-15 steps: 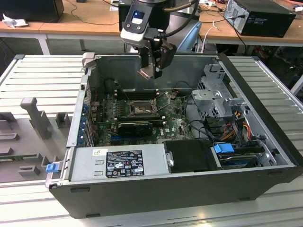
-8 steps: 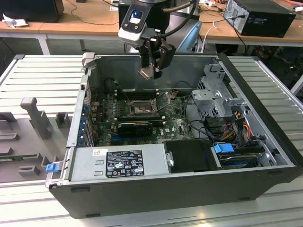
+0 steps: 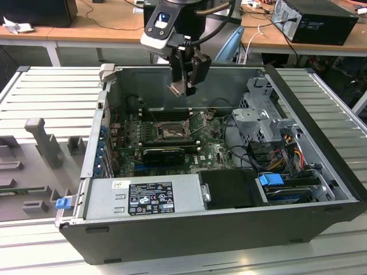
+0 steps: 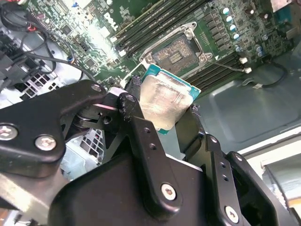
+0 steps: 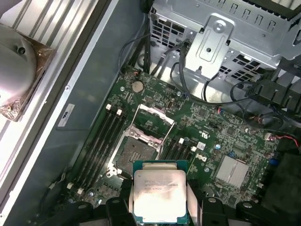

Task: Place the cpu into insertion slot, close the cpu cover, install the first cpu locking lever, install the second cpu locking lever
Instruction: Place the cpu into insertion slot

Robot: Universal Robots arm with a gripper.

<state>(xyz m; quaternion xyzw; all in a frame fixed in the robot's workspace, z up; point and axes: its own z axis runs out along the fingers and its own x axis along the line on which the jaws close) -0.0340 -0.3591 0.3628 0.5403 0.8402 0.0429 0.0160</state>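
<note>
My gripper [image 3: 182,86] hangs above the open computer case, shut on the cpu [image 3: 178,89], a flat pale tan-silver chip. In both wrist views the cpu [image 4: 164,101] [image 5: 159,193] sits clamped by its edges between the black fingers [image 4: 134,101]. The insertion slot [image 3: 170,133] [image 4: 176,52] [image 5: 134,153] lies below on the green motherboard, dark with a silver rim and nothing in it. The cpu cover [image 5: 157,115] stands swung up at the slot's right side. A thin wire locking lever [image 4: 228,63] sticks out beside the slot.
A long black card [image 3: 163,153] lies just in front of the slot. Memory slots [image 5: 101,141] run alongside it. A silver drive cage [image 3: 261,120] with cables stands at the exterior view's right, and the power supply [image 3: 149,197] at the front. The case walls [image 3: 109,114] enclose everything.
</note>
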